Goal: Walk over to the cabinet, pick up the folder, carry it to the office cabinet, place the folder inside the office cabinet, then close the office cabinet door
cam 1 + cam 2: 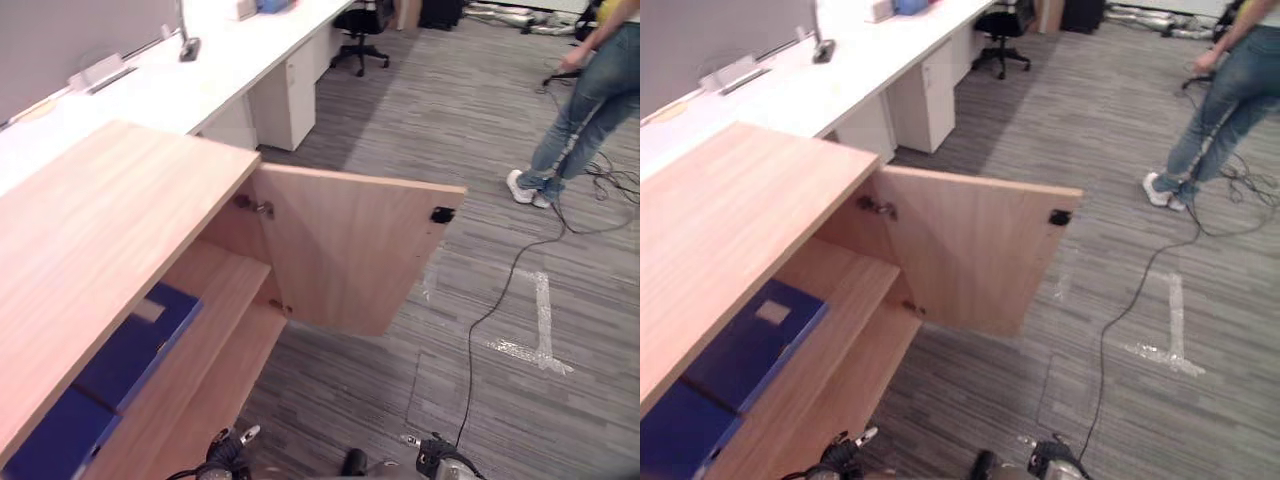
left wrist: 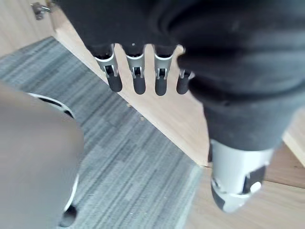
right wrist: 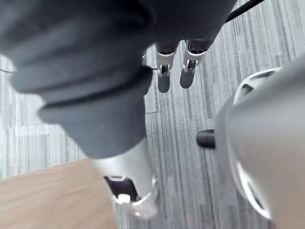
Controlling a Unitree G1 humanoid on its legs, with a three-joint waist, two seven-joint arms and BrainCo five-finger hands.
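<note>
Left robot hand (image 2: 157, 47): fingers straight and slack, nothing held, above carpet (image 2: 119, 157) at the lower edge of the office cabinet (image 1: 100, 230). Right robot hand (image 3: 119, 71): likewise slack and empty, over carpet. Blue folder (image 1: 140, 345): flat on upper shelf (image 1: 220, 278) inside the cabinet, second blue folder (image 1: 55, 440) just beside it. Cabinet door (image 1: 350, 250): wide open, swung out over carpet. Beyond: white table (image 1: 200, 80), office chair (image 1: 360, 30), person (image 1: 580, 100) in jeans, standing.
</note>
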